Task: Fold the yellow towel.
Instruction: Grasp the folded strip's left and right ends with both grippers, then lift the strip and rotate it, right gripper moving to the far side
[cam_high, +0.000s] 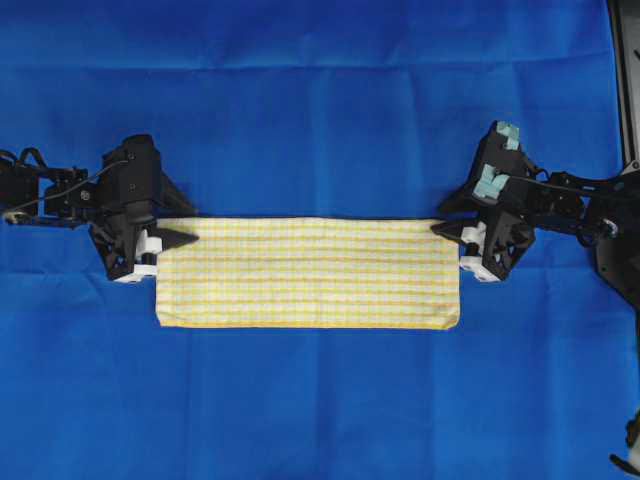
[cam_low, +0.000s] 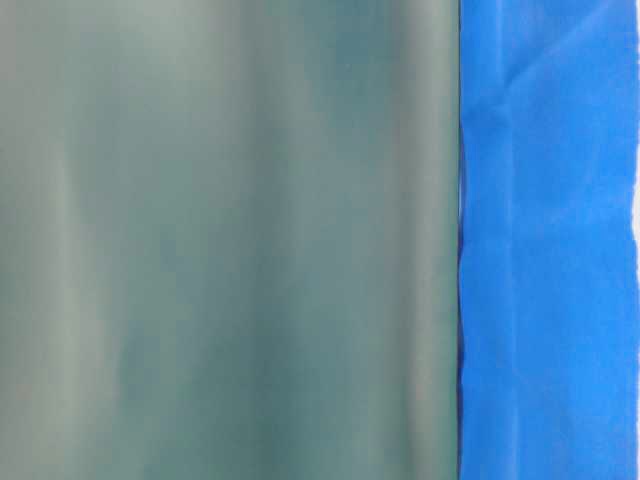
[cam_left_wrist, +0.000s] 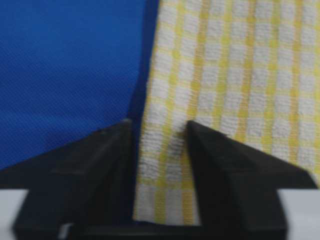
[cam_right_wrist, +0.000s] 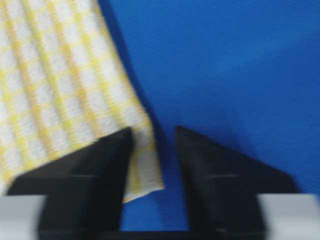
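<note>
The yellow towel (cam_high: 308, 272) lies flat on the blue cloth as a long folded strip, its yellow and white checks facing up. My left gripper (cam_high: 186, 238) is at the towel's far left corner. In the left wrist view the gripper (cam_left_wrist: 158, 131) is open, with the towel corner (cam_left_wrist: 170, 170) lying between the jaws. My right gripper (cam_high: 444, 229) is at the far right corner. In the right wrist view it (cam_right_wrist: 154, 133) is open, with the towel corner (cam_right_wrist: 142, 170) beside its left finger (cam_right_wrist: 95, 170) and blue cloth showing in the gap.
The plain blue cloth (cam_high: 320, 110) covers the whole table, with creases. A dark frame edge (cam_high: 625, 70) stands at the far right. The table-level view is mostly filled by a blurred grey-green surface (cam_low: 220, 240), with blue cloth (cam_low: 550, 240) at its right.
</note>
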